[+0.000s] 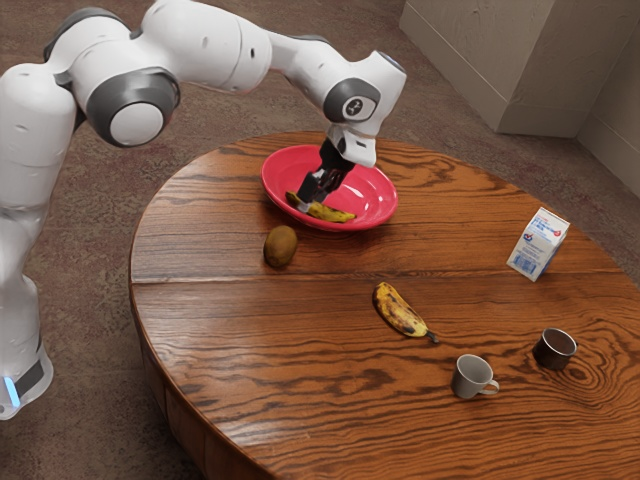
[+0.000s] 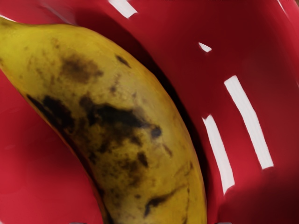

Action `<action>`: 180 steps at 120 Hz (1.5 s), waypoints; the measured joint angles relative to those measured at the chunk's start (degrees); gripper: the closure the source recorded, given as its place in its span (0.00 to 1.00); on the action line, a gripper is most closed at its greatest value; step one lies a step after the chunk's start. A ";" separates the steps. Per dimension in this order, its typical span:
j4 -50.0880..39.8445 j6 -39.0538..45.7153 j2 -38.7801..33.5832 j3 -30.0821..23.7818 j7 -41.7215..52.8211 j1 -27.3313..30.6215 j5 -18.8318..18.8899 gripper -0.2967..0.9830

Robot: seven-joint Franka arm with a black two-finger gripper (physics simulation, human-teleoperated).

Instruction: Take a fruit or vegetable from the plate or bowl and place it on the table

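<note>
Banana (image 1: 333, 214) is lying in the red bowl (image 1: 376, 196), and we are holding our gripper (image 1: 314, 203) low over it, fingers apart. Its long axis is running between them, across their closing line, so squeezing is probably coming next.

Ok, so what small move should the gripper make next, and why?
I'd probably close the gripper gently on the banana: the jaws look open, down inside the red bowl, one on either side of the fruit.
</note>
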 joint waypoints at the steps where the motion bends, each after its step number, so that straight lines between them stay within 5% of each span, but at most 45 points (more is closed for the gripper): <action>1: -0.01 0.02 0.01 0.00 0.00 0.00 -0.01 0.50; 27: -0.05 0.75 0.70 0.06 -0.08 0.43 -0.90 0.60; 82: 3.09 0.83 -4.69 -0.32 -0.07 -0.59 -1.09 0.62; 127: 3.12 -1.40 -7.77 -0.67 -2.80 -22.68 -0.22 0.63; 160: 3.11 -1.34 -7.13 -0.64 -5.45 -26.43 -0.28 0.63; 180: 3.20 -1.54 -6.82 -0.50 -6.32 -25.77 -0.54 0.38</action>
